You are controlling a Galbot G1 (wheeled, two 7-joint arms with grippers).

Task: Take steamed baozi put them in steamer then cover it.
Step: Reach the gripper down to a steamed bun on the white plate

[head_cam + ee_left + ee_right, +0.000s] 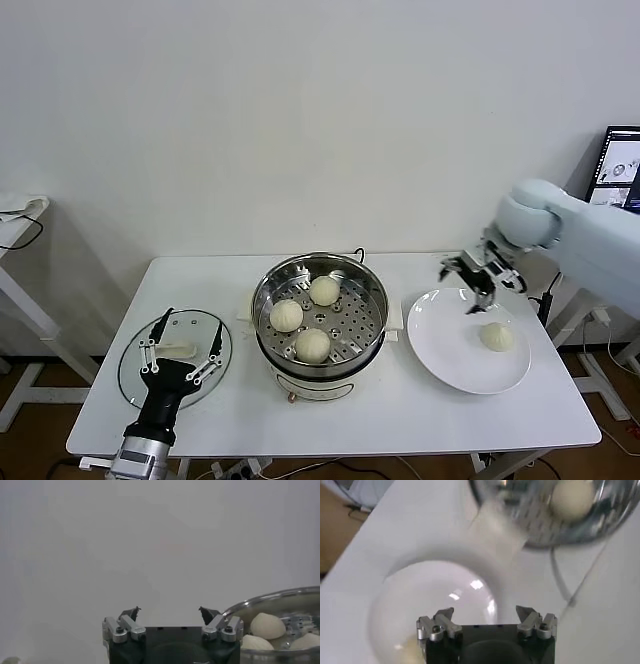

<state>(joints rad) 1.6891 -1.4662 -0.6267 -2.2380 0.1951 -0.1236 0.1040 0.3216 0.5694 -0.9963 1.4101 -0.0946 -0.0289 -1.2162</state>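
The steel steamer stands mid-table with three cream-white baozi on its tray, one of them nearest the front. A fourth baozi lies on the white plate at the right. My right gripper is open and empty, hovering over the plate's far edge, above and behind that baozi. My left gripper is open and empty, over the glass cover lying flat at the table's left. The steamer also shows in the left wrist view and the right wrist view.
A power cord runs from behind the steamer. The table's front edge lies close below the plate and the cover. A monitor stands off the table at the far right. A side table stands at the left.
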